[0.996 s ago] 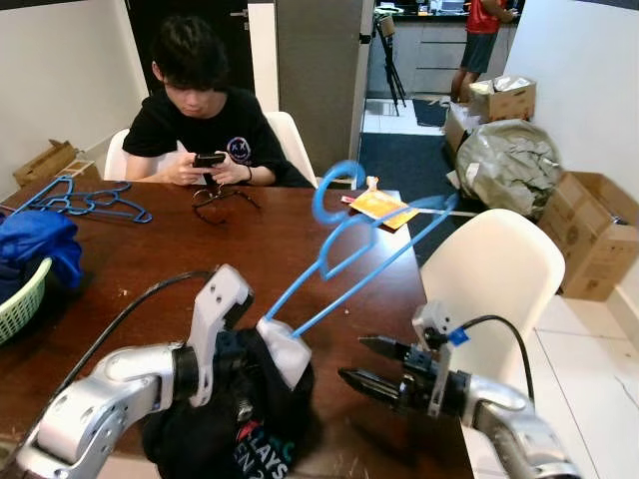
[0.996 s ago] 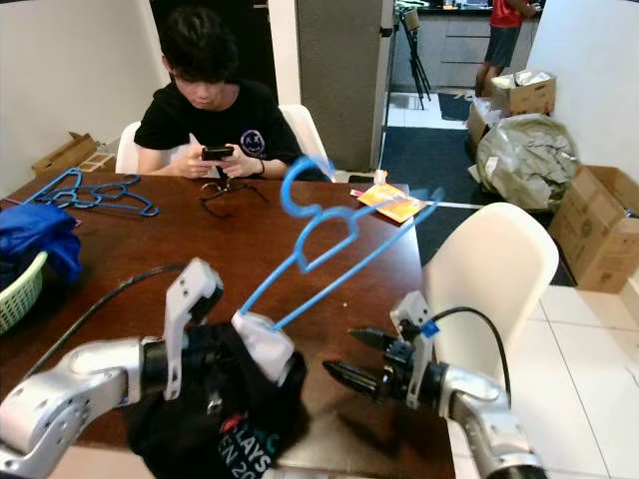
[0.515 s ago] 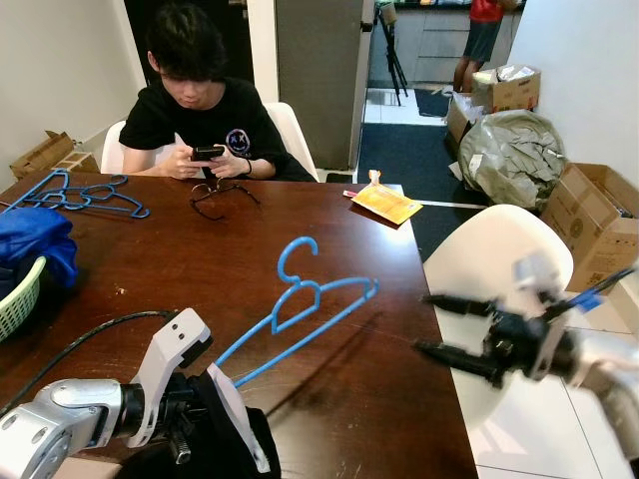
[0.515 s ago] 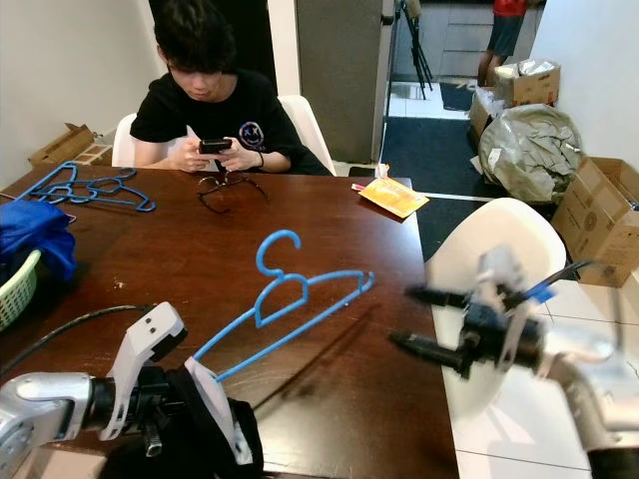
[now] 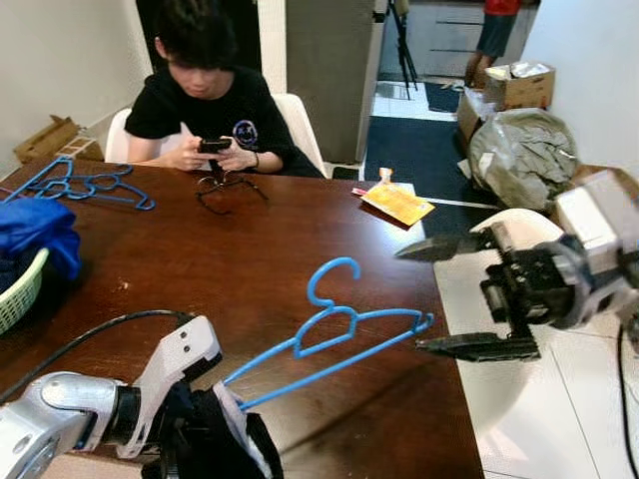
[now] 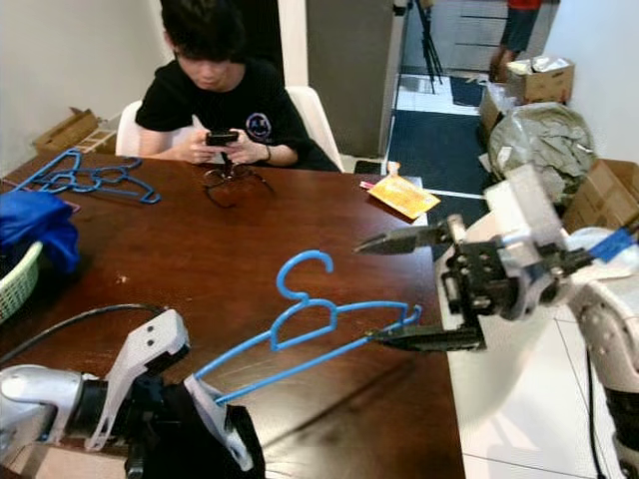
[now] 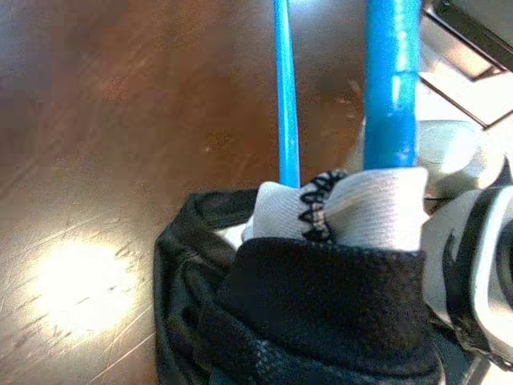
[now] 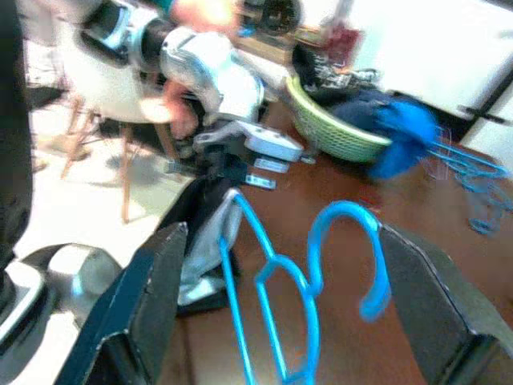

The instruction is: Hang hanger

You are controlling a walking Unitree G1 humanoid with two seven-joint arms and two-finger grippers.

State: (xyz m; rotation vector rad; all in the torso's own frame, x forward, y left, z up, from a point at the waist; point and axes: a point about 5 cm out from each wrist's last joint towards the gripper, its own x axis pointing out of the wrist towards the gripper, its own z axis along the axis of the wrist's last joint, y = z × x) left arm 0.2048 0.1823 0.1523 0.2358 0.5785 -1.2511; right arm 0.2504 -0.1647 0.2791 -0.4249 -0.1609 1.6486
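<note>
A blue plastic hanger juts out low over the brown table, its hook up. Its near end is buried in a black garment with a white collar, bunched at the table's front edge. My left gripper is there, shut on the hanger through the cloth; the garment hides most of its fingers. My right gripper is wide open at the hanger's far end, one finger above it, the lower fingertip close to the hanger's tip. In the right wrist view the hanger lies between the two fingers.
A person sits across the table with a phone, glasses before them. Several blue hangers, blue cloth and a green basket lie at the left. A white chair stands at the right, behind it boxes.
My right gripper has swung out past the table's right edge and risen to the hanger's far end, opening wider. The hanger has dropped from steeply raised to nearly level. The camera shifted too.
</note>
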